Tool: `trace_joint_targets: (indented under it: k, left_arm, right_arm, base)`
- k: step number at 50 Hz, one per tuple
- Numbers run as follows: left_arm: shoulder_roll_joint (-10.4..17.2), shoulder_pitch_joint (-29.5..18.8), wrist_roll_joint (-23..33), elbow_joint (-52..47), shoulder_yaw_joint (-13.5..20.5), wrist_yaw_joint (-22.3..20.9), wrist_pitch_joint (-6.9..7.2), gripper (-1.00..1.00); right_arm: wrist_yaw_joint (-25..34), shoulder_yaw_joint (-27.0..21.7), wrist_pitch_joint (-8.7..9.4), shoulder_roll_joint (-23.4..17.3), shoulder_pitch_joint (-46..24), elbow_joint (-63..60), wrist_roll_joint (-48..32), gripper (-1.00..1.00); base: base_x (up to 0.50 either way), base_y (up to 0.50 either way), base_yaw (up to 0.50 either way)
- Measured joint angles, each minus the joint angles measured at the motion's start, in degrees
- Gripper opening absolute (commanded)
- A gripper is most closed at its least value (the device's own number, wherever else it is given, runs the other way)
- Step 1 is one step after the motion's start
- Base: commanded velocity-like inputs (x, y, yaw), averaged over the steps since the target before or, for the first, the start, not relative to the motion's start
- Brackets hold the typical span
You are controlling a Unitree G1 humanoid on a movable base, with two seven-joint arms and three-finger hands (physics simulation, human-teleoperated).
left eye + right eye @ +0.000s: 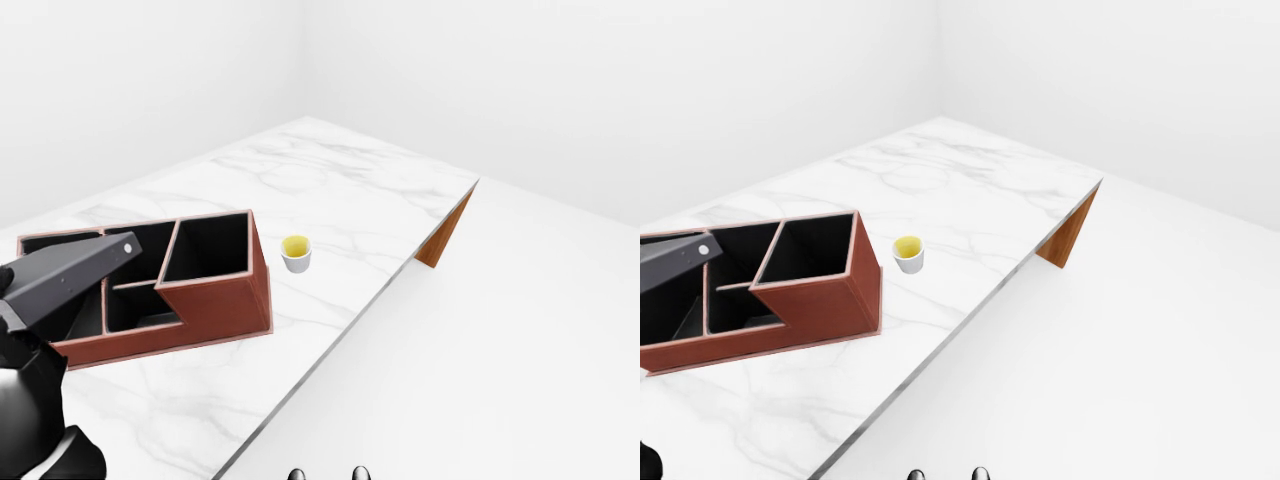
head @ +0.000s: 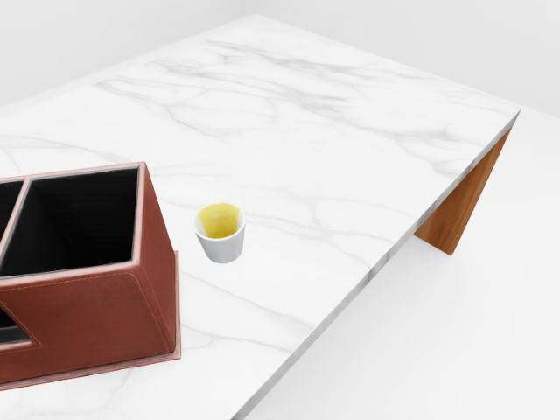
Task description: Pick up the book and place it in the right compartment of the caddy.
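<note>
The red-brown caddy [image 1: 215, 305] with black compartments stands on the marble table [image 1: 330, 180] at the left of the left-eye view. Its right compartment [image 2: 79, 219] looks empty. A dark grey flat slab [image 1: 65, 275] with a small white dot reaches in from the left over the caddy's left compartments. It is the book, held in my left hand. My black left arm [image 1: 30, 420] fills the bottom left corner. Two small dark fingertips show at the bottom edge, near the centre. The rest of my right hand is not in view.
A small white cup [image 2: 219, 232] with a yellow inside stands just right of the caddy. The table's edge [image 1: 380, 300] runs diagonally, with a wooden leg [image 1: 445, 240] at its far corner and white floor to the right.
</note>
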Motion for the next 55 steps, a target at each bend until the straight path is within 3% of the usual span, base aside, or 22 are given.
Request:
trace_joint_targets:
  k: [34,55]
  left_arm:
    - [6.73,-9.88,10.97,0.95,-17.87,0.0,0.0,-1.0]
    - [10.06,-16.46,15.37,8.25,-24.13,0.0,0.0,-1.0]
  right_arm:
    - [0.0,0.0,0.0,0.12,-0.18,-0.01,-0.47,1.0]
    - [0.0,0.0,0.0,0.1,-0.13,0.01,-0.47,1.0]
  base:
    - [0.0,0.0,0.0]
    - [0.0,0.0,0.0]
